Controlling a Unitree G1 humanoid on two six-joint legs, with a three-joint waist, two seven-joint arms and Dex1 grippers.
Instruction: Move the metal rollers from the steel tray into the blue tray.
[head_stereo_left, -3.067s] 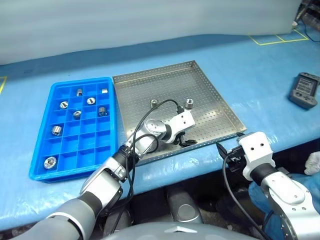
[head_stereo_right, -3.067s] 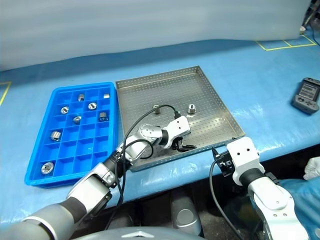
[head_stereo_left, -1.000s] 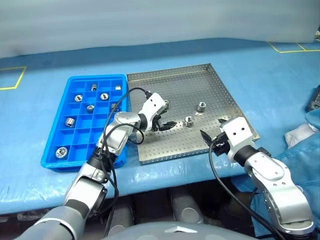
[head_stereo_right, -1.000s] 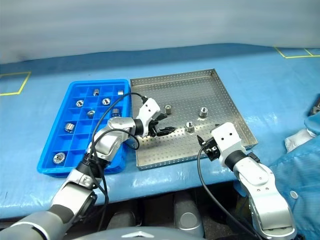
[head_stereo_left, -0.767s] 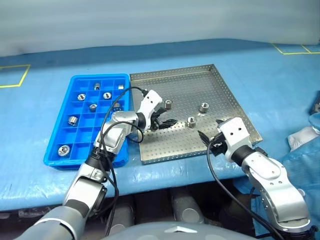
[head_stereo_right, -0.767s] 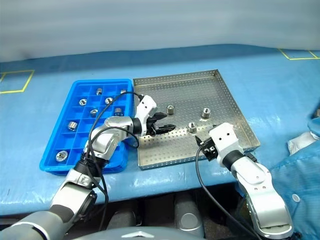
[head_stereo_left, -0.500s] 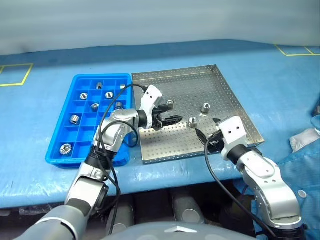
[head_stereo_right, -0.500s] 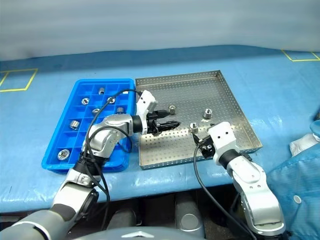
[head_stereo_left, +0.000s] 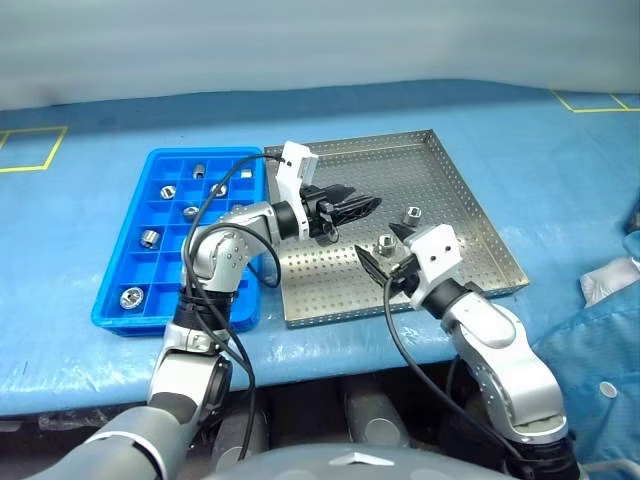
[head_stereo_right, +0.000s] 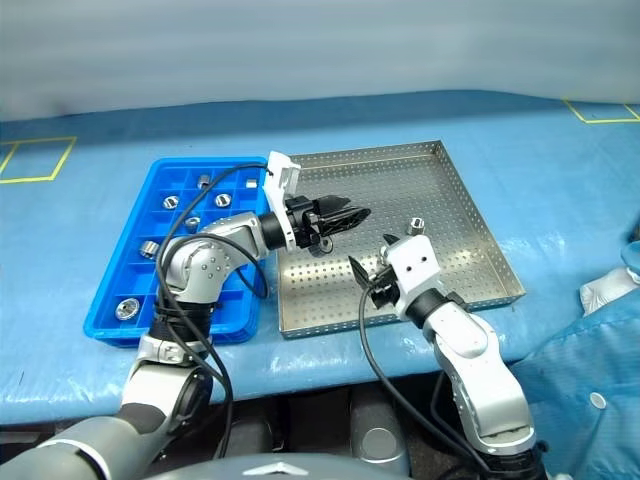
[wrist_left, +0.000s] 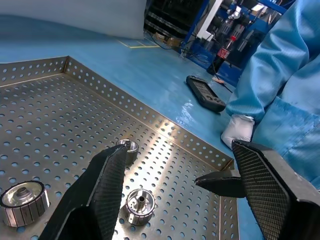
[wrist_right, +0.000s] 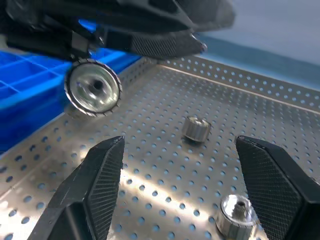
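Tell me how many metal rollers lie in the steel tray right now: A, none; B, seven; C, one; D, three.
D: the left wrist view shows three metal rollers lying apart from one another on the perforated floor of the steel tray.
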